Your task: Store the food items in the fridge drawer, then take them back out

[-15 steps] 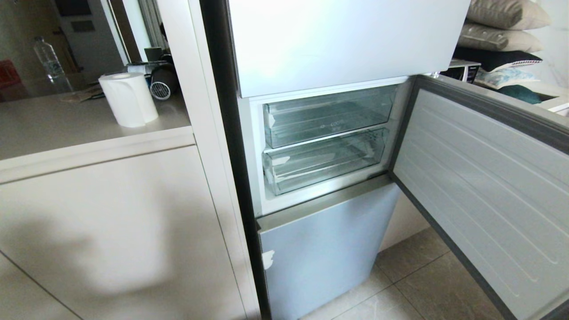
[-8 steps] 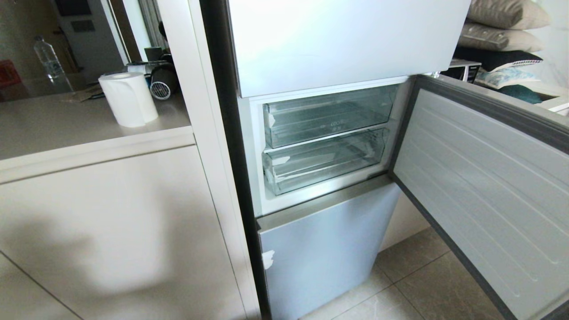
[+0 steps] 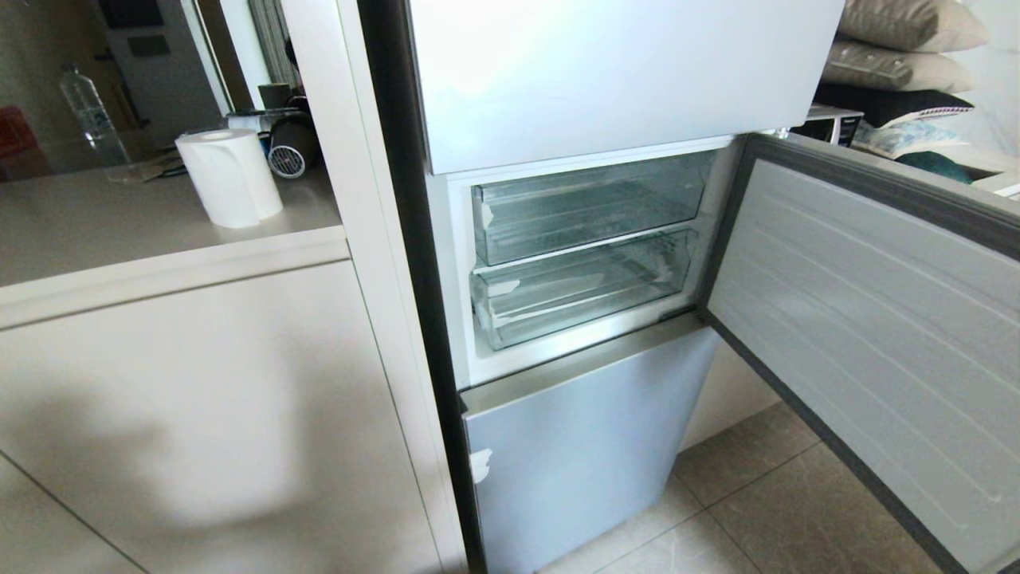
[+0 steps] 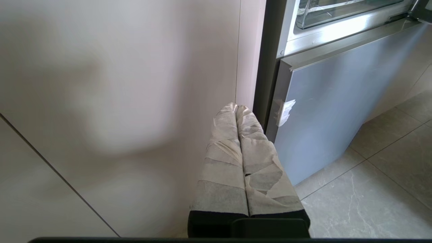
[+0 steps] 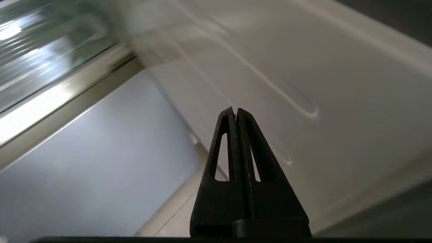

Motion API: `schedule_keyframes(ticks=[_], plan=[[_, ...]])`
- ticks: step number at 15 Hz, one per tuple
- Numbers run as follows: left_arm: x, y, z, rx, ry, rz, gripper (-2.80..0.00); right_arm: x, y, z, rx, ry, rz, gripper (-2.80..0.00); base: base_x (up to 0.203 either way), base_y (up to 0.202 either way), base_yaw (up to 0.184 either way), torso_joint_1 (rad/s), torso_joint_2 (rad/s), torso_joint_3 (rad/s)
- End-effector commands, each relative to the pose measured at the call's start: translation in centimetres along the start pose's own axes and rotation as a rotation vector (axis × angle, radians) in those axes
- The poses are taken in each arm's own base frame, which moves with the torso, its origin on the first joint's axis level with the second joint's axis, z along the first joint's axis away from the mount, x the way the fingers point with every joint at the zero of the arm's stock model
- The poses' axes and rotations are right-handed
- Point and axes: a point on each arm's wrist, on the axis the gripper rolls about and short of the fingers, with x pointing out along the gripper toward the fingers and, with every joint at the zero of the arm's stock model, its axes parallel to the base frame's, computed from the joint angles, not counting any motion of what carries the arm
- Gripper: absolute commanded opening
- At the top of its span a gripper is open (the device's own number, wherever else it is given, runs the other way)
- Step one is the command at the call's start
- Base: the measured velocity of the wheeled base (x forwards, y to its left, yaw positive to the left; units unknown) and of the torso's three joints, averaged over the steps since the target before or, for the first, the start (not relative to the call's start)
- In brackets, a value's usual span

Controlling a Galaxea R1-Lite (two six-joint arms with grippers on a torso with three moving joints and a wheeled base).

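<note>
Fridge door (image 3: 868, 319) hung open, fridge drawer (image 3: 582, 291) pushed in, no food item visible anywhere. My right end effector (image 5: 235, 109) was clenched and empty near the door liner; left end effector (image 4: 236, 106) clenched, parked by the cabinet (image 4: 118, 101). Judged: door-opening step, next push the door wider.

open fridge door (image 3: 868, 335) edged slightly right — view barely shifted

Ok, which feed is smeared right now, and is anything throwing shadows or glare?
Right wrist view: motion-smeared, worst across the clear drawer; the right gripper itself stays crisp. Head view: sharp, glare on the upper fridge door, soft shadow on the cabinet front. Left wrist view: sharp, same shadow.
</note>
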Motion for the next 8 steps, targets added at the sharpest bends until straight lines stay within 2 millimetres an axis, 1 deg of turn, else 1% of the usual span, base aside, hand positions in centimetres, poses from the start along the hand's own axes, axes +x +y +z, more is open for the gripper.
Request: schedule_keyframes(ticks=[1, 4, 6, 8], plan=[[0.0, 0.0, 0.0, 0.000, 0.002, 0.000, -2.80, 0.7, -0.6, 0.1, -0.025, 0.001, -0.072, -2.80, 0.000, 0.000, 0.000, 0.000, 0.00, 0.000], [0.0, 0.0, 0.0, 0.000, 0.003, 0.000, -2.80, 0.8, -1.3, 0.1, -0.020, 0.002, -0.123, -2.80, 0.000, 0.000, 0.000, 0.000, 0.00, 0.000], [0.0, 0.0, 0.0, 0.000, 0.001, 0.000, -2.80, 1.5, -2.3, 0.5, -0.011, 0.000, -0.201, -2.80, 0.000, 0.000, 0.000, 0.000, 0.00, 0.000], [0.0, 0.0, 0.0, 0.000, 0.001, 0.000, -2.80, 2.9, -2.9, 1.0, -0.002, -0.012, -0.252, -2.80, 0.000, 0.000, 0.000, 0.000, 0.00, 0.000]])
